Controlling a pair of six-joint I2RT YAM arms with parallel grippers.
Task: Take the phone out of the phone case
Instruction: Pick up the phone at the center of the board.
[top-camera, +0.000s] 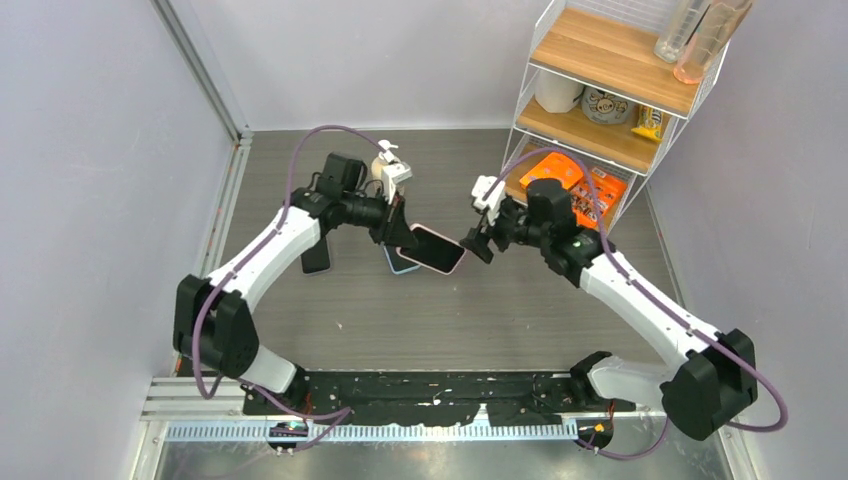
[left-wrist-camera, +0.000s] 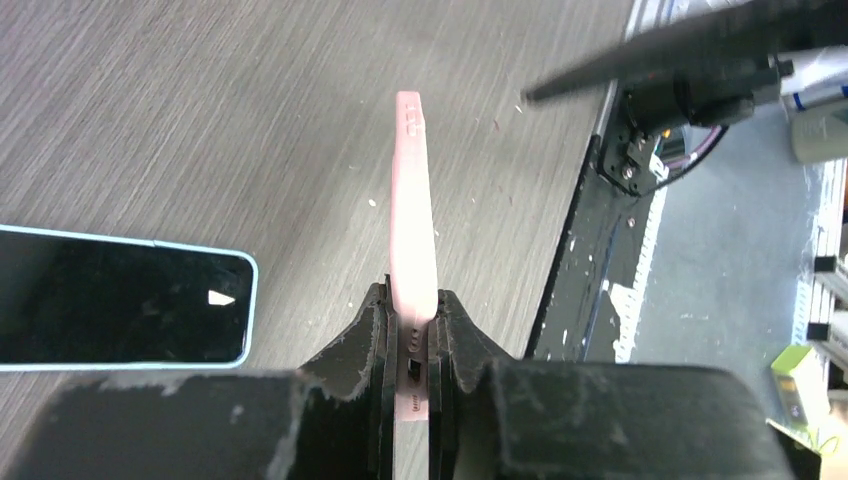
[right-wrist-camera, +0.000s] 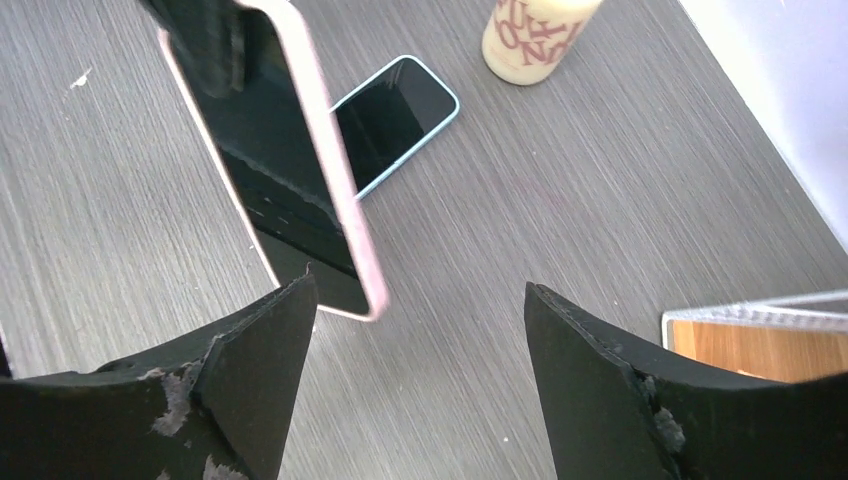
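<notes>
Two pincers meet over the middle of the counter (top-camera: 480, 320). From above, the left pincer (top-camera: 400, 232) is clenched on one end of the pink case (top-camera: 432, 248), which is held off the counter and juts toward the right pincer (top-camera: 478, 243).

The left wrist view gives the case (left-wrist-camera: 413, 200) edge-on only, a thin pink strip pinched between black fingers (left-wrist-camera: 365, 335). The right wrist view and the top view show its face: the phone (right-wrist-camera: 280, 190) sits inside the case (right-wrist-camera: 330, 170), dark screen ringed by the pink rim.

The right pincer (right-wrist-camera: 420, 290) is released, jaws wide apart. The case's lower corner hangs just beside one fingertip; whether they touch I cannot tell.

A blue-rimmed phone (right-wrist-camera: 395, 115) lies flat on the counter, screen up, beneath and beyond the held case, with a bottle (right-wrist-camera: 535, 35) standing past it. Bare counter lies to the right of the case, up to the shelf (right-wrist-camera: 760, 335) corner.

The left arm bends at the elbow with its wrist turned rightward. The right arm stretches diagonally inward with its wrist pointing left.
</notes>
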